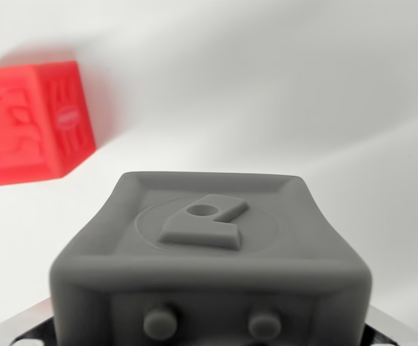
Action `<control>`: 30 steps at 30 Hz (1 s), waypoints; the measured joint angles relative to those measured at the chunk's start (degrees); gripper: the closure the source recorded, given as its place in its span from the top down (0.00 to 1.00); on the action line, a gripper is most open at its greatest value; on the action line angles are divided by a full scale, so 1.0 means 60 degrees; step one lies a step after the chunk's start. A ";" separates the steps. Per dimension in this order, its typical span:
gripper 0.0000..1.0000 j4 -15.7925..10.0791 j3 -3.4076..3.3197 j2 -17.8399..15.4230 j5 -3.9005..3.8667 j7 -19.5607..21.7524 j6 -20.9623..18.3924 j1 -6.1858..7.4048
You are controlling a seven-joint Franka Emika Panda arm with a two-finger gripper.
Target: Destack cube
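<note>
1. We see a grey cube point(210, 252) filling the lower middle of the wrist view, very close to the camera, its top face turned toward us with a raised emblem inside a shallow circle.
2. On its near face we make out two round studs, low in the frame.
3. At the bottom corners, dark and metallic parts of the gripper show just beside the grey cube, one on each side.
4. We cannot tell how the jaws stand, whether they press the grey cube or sit apart from it, because the fingertips lie out of frame or behind the cube.
5. A red cube point(30, 124) sits at the wrist view's left, farther off, tilted, cut by the frame edge, and well apart from the grey one.
6. Both show against a plain white surface point(288, 101).
</note>
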 joint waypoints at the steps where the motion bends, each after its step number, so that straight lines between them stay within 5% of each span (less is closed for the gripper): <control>1: 0.00 -0.0057 -0.0010 -0.0027 0.0004 0.0001 0.0032 -0.0015; 30: 0.00 -0.1429 -0.0265 -0.0585 0.0113 0.0008 0.0845 -0.0456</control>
